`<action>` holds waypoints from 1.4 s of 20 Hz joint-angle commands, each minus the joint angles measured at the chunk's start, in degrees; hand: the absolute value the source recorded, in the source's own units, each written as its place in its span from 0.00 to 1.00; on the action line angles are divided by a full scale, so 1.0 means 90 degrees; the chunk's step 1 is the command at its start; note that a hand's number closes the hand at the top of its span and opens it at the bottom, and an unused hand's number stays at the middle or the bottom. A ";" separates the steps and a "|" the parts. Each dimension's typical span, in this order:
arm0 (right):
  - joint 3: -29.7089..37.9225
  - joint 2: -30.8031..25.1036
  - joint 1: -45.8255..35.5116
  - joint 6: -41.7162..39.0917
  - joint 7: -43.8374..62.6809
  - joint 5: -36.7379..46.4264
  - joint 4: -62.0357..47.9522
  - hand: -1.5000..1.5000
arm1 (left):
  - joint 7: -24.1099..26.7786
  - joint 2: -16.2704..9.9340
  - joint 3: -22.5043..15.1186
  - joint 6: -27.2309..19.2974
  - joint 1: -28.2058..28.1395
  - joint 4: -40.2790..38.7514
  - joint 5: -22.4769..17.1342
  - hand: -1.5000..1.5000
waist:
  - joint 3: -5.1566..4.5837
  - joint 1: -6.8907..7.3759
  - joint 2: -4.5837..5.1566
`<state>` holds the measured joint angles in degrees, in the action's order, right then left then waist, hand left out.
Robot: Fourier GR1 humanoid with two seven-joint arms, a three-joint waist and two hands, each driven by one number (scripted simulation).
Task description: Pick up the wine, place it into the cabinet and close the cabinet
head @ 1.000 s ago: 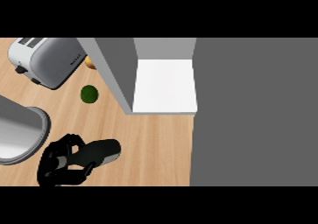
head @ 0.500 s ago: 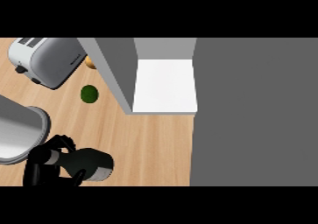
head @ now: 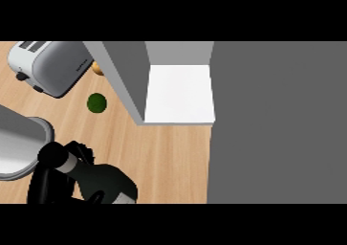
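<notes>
Wine bottle (head: 98, 179) is off the counter, left hand (head: 52, 184) curled round it, lower left. Cabinet (head: 177, 93) sits open w/ bare shelf; placing + closing still left.

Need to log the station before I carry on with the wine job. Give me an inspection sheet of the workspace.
Surface: wooden counter, bare in the middle.
Job's things: dark wine bottle at lower left, grey neck pointing up-left; cabinet open, white shelf bare.
Clutter: toaster; green round item; grey appliance at left edge; small orange item behind the cabinet wall.
Hands: left hand with fingers curled round the bottle; right hand not in view.
Cables: nothing seen.
Surroundings: plain grey area right of the counter.
</notes>
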<state>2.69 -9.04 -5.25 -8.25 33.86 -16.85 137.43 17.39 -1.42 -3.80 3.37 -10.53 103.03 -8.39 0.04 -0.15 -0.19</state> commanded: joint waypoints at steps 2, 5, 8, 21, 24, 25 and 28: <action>0.0068 -0.0036 0.0162 0.0100 0.0514 -0.0559 0.0914 0.00 | -0.1032 0.0152 -0.0977 -0.0769 0.0032 0.1005 0.0420 1.00 | -0.0001 -0.0016 -0.0005; -0.0253 0.0181 0.0190 0.0151 0.0254 -0.0089 0.0735 0.00 | -0.1816 0.0154 -0.1119 -0.1191 0.1066 0.0815 0.0381 1.00 | -0.0001 -0.0055 0.0009; 0.0042 0.0087 0.0376 -0.0065 0.0099 -0.0444 0.0684 0.00 | -0.2079 0.0156 -0.1606 -0.1416 0.0939 0.1307 0.0327 1.00 | 0.0000 -0.0032 0.0005; 0.0219 -0.0067 0.0330 -0.0150 0.0255 -0.0662 0.0780 0.00 | -0.3137 0.0158 -0.2736 -0.4140 0.3648 0.0375 0.0598 1.00 | 0.0000 -0.0065 0.0007; -0.0124 0.0133 0.0122 0.0082 0.0259 -0.0251 0.0693 0.00 | -0.2867 0.0158 -0.3183 -0.4693 0.3677 -0.0053 0.0747 1.00 | -0.0003 -0.0036 0.0011; 0.0090 0.0104 0.0757 -0.0276 -0.0059 -0.0540 0.0806 0.00 | -0.3126 0.0158 -0.3108 -0.4858 0.4026 -0.0102 0.0722 1.00 | 0.0001 -0.0072 0.0008; 0.0396 0.0038 0.0596 -0.0211 0.0006 -0.0689 0.0775 0.00 | -0.3383 0.0158 -0.3258 -0.5314 0.4345 -0.0213 0.0834 1.00 | 0.0001 -0.0065 0.0003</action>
<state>3.49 -8.63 -2.95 -10.24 32.34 -17.32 137.37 -8.83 -0.02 -31.87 -39.73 24.42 101.56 -2.45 0.03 -0.89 -0.12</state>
